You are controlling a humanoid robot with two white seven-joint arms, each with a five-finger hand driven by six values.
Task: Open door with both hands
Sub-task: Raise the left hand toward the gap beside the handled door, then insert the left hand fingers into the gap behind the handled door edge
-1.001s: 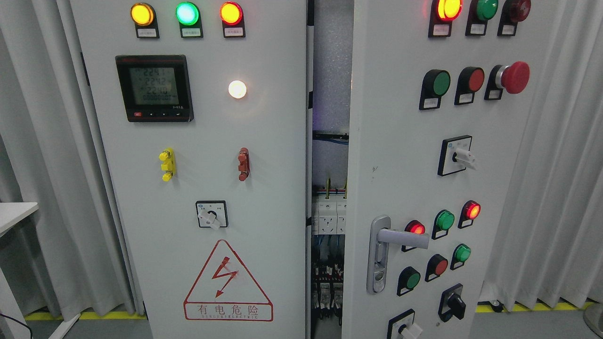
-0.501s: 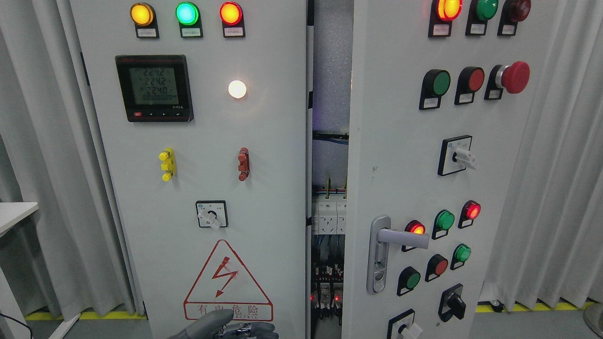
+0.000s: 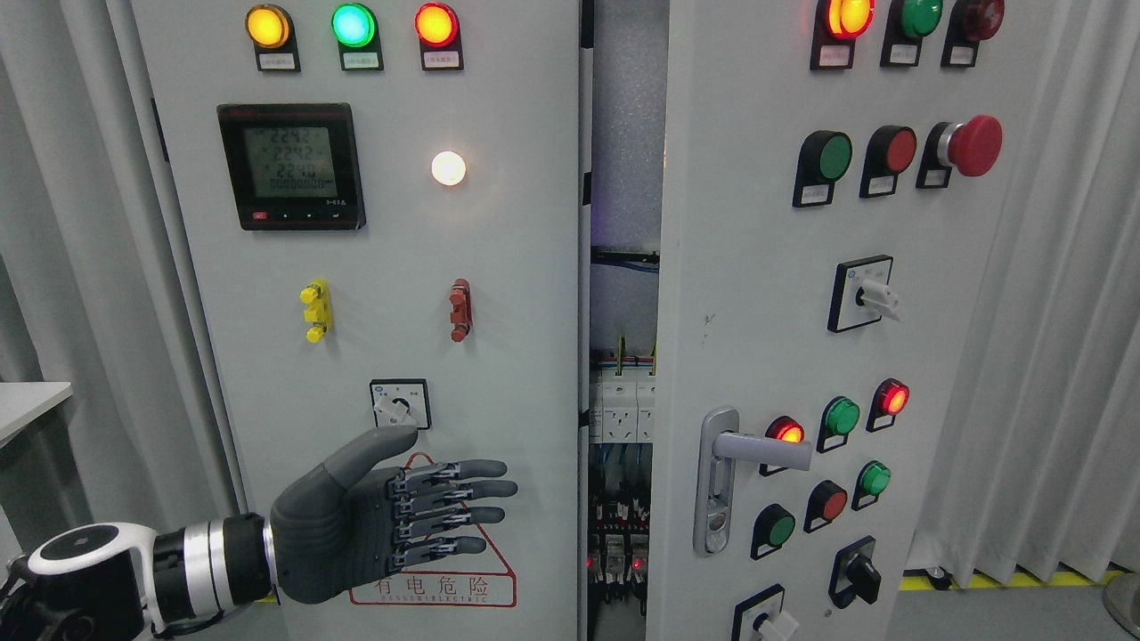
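Observation:
A grey electrical cabinet fills the view with two doors. The left door (image 3: 374, 267) carries a meter, lamps and a red warning triangle. The right door (image 3: 757, 294) stands ajar, swung toward me, with a silver lever handle (image 3: 757, 448) at its lower left. Between the doors a dark gap (image 3: 623, 401) shows breakers and wiring. My left hand (image 3: 427, 512) is raised in front of the left door's lower part, over the warning triangle, fingers straight and pointing right toward the gap, holding nothing. My right hand is out of view.
Grey curtains (image 3: 1051, 356) hang on both sides of the cabinet. A white table corner (image 3: 27, 401) juts in at the left edge. A yellow floor line (image 3: 997, 580) runs along the bottom right. Buttons and rotary switches stud the right door.
My left hand has risen from below the picture's bottom edge to the front of the left door's warning triangle. The doors have not moved.

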